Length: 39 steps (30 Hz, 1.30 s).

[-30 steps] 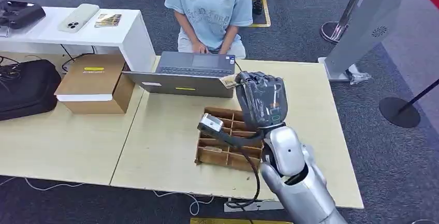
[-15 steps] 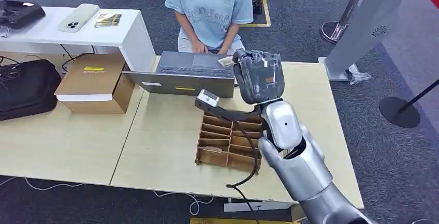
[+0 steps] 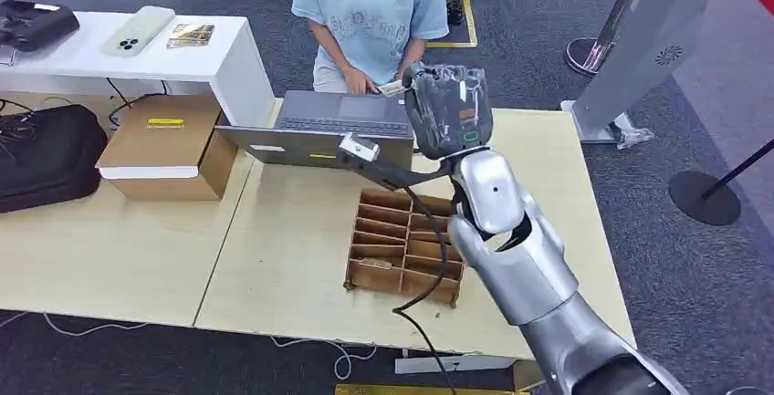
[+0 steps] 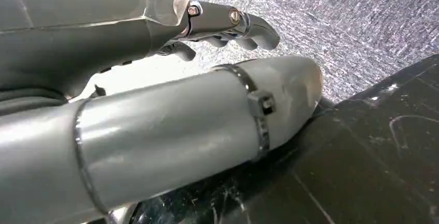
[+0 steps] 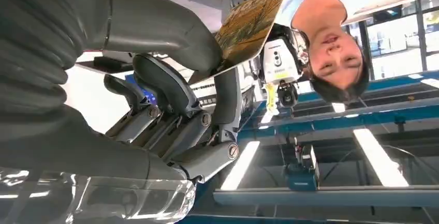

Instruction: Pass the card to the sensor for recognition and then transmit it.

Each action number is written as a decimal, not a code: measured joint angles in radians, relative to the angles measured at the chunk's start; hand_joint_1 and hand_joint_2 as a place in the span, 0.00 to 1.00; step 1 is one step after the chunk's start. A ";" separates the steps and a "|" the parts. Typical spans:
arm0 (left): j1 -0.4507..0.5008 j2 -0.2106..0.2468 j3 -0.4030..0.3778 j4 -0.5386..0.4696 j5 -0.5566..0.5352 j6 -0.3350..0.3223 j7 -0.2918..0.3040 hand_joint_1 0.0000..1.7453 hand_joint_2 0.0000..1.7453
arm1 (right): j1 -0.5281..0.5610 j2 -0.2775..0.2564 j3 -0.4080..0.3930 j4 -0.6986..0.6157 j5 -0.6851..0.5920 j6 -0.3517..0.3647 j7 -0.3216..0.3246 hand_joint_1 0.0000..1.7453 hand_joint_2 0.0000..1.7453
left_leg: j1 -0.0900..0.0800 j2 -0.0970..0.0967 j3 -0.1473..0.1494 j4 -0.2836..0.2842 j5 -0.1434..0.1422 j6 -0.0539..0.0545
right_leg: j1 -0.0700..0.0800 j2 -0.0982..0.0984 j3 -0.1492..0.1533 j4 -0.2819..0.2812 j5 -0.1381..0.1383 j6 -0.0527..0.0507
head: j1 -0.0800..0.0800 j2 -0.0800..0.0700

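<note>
Over laptop (image 3: pixel 342 126), right hand (image 3: pixel 447 121) pinches card (image 3: pixel 393 88).

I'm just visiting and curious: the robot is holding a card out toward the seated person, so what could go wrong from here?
The card is pinched only at one edge by the right hand, so it might slip and drop onto the laptop. The person's hand is close, so the hand could bump it.

The right hand (image 5: pixel 171 105) pinches the card (image 5: pixel 251 25) between the thick grey thumb (image 5: pixel 155 27) and a dark finger (image 5: pixel 226 100), remaining fingers curled, with a person (image 5: pixel 331 43) and ceiling light strips (image 5: pixel 383 162) beyond.
</note>
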 joint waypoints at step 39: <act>-0.001 0.010 -0.034 0.000 -0.001 -0.021 -0.014 0.00 0.00 | -0.294 0.057 -0.016 0.332 -0.056 0.060 -0.012 1.00 1.00 | 0.000 0.000 0.000 0.000 0.000 0.000 | 0.000 0.000 0.000 0.000 0.000 0.000 | 0.000 0.000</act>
